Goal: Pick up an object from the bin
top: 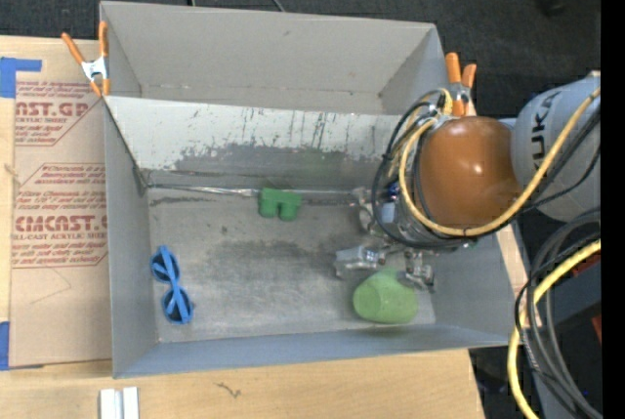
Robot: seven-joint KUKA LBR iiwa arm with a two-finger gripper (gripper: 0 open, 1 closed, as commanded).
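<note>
Locate the gripper (389, 267) at the lower-right corner of the grey metal bin (244, 334). Its fingers are spread apart w/ nothing between them. The rounded green lump (384, 301) lies just below the fingertips in your view; you can't confirm contact. Ref. also: small notched green block (278, 203) at rear centre, blue plastic toy glasses (172, 285) lower left.

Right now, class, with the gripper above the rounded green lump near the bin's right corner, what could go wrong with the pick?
The rounded green lump lies close to the grey metal bin's front wall, so a finger of the gripper might strike that wall on the way down. The lump's rounded shape might also let it slip out sideways as the open fingers close on it.
</note>
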